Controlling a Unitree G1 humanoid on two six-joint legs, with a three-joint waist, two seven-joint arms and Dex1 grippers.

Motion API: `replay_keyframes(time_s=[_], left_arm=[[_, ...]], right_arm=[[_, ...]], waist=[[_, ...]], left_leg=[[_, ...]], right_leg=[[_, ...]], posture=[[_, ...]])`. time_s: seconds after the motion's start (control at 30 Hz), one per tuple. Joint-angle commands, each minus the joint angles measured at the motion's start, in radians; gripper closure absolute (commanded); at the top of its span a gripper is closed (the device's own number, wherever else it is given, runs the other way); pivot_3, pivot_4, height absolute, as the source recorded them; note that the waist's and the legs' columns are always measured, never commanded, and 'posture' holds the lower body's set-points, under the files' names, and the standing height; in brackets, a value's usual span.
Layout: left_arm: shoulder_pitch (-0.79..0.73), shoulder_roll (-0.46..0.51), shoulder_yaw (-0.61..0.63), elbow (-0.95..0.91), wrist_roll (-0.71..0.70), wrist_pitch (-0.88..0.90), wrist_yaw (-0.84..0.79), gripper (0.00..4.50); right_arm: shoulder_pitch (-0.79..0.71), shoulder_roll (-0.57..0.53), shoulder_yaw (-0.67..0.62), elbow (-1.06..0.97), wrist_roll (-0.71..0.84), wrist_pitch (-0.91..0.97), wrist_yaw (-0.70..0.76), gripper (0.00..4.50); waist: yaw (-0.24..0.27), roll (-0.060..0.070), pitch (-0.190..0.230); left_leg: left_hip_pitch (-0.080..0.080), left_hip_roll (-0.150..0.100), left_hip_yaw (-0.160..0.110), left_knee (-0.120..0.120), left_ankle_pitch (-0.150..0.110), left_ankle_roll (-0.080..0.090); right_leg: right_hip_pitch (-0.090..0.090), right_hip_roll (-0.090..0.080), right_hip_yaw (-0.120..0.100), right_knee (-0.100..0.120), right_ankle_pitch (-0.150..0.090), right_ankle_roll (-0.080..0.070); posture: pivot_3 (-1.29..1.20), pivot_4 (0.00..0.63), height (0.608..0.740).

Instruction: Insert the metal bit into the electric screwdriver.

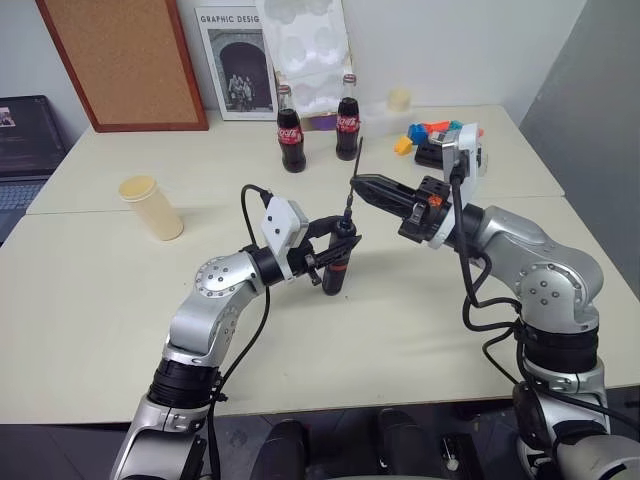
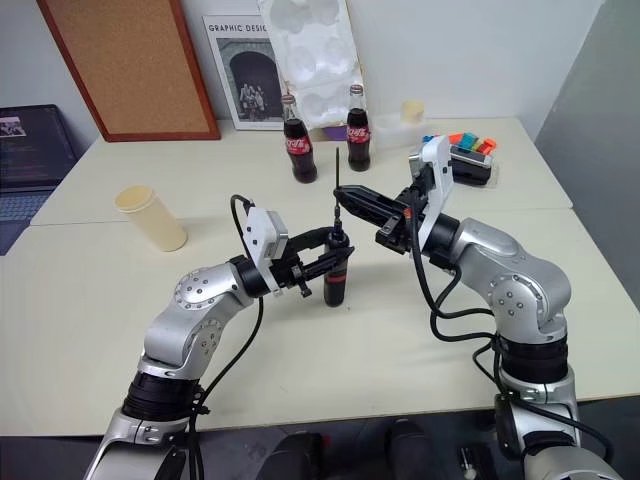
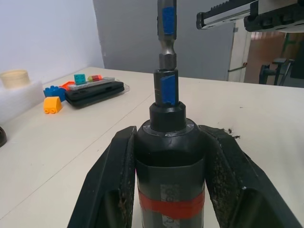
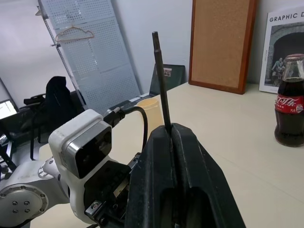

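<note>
My left gripper (image 1: 338, 256) is shut on the electric screwdriver (image 1: 335, 275), a black pen-shaped tool with a red band (image 3: 172, 207), held upright over the middle of the table. Its nose (image 3: 166, 88) points up. My right gripper (image 1: 360, 184) comes in from the right and is shut on the metal bit (image 4: 160, 76), a thin grey rod standing upright. The bit's thicker lower end (image 3: 167, 56) sits right at the mouth of the nose. I cannot tell how deep it goes. The bit's upper part (image 2: 337, 165) sticks up above the right fingers (image 4: 183, 161).
Two cola bottles (image 1: 291, 130) (image 1: 347, 120) stand behind the grippers. A cream cup (image 1: 150, 207) is at the left. Coloured bricks (image 1: 425, 132) and a black case (image 2: 470, 166) lie at the back right. A cork board (image 1: 120, 60) and a poster (image 1: 236, 62) lean on the wall.
</note>
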Motion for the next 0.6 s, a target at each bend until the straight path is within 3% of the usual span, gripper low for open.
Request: replay_keyframes(time_s=[0.03,0.6], left_arm=[[0.028,0.022,-0.005,0.036,0.024,0.034,0.008,2.83],[0.029,0.023,-0.002,0.040,0.025,0.031,0.008,2.83]], right_arm=[[0.003,0.016,0.010,0.001,0.015,0.023,-0.022,4.46],[0.034,0.035,-0.010,-0.009,0.033,0.010,-0.060,4.46]], waist=[[0.000,0.000,0.000],[0.000,0.000,0.000]], left_leg=[[0.000,0.000,0.000,0.000,0.000,0.000],[0.000,0.000,0.000,0.000,0.000,0.000]], right_leg=[[0.000,0.000,0.000,0.000,0.000,0.000],[0.000,0.000,0.000,0.000,0.000,0.000]], posture=[[0.00,0.150,0.740],[0.00,0.150,0.740]])
